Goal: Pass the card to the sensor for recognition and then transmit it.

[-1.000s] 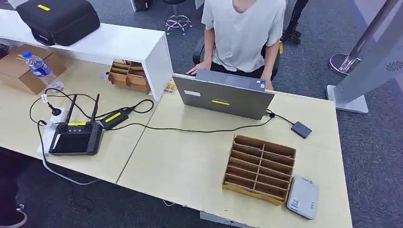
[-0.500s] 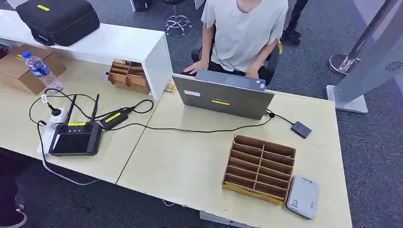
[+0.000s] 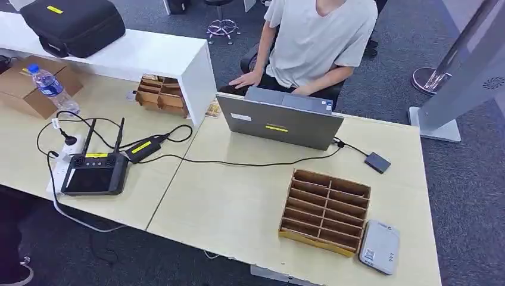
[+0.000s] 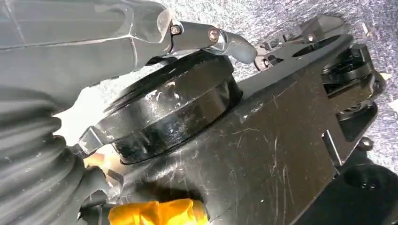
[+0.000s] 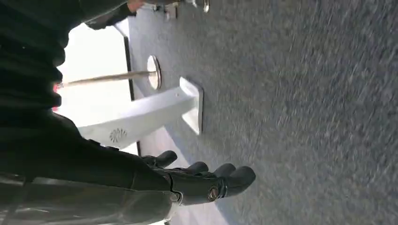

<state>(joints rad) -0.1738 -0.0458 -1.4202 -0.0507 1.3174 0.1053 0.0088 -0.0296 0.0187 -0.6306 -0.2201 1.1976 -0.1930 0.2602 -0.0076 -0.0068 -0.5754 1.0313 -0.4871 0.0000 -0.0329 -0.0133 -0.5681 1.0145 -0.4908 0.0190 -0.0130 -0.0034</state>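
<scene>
Right hand: our right hand (image 5: 197, 180) hangs over grey carpet (image 5: 305, 93), dark fingers (image 5: 234, 176) stretched out almost straight and side by side, nothing in them.
Left hand: our left hand (image 4: 141, 33) hangs close against dark parts of our own body; one finger (image 4: 225, 40) reaches out with a slight bend, and we cannot tell whether the hand is released or clenched.
Card reader: a small grey device (image 3: 379, 246) lies flat at the near right corner of the table (image 3: 226, 208), just beside the divider tray.
Divider tray: a brown cardboard tray (image 3: 325, 211) with two columns of slots; we cannot make out a card in it.
Black box: a small dark box (image 3: 377, 162) on a cable lies farther back, near the right edge.
Controller: a black handheld controller (image 3: 94, 173) with two antennas sits at the left.
Laptop: a grey laptop (image 3: 279, 120) stands open, its lid back towards us.
Person: a person (image 3: 315, 42) in a light shirt sits behind it, one hand (image 3: 244, 79) beside the laptop.
</scene>
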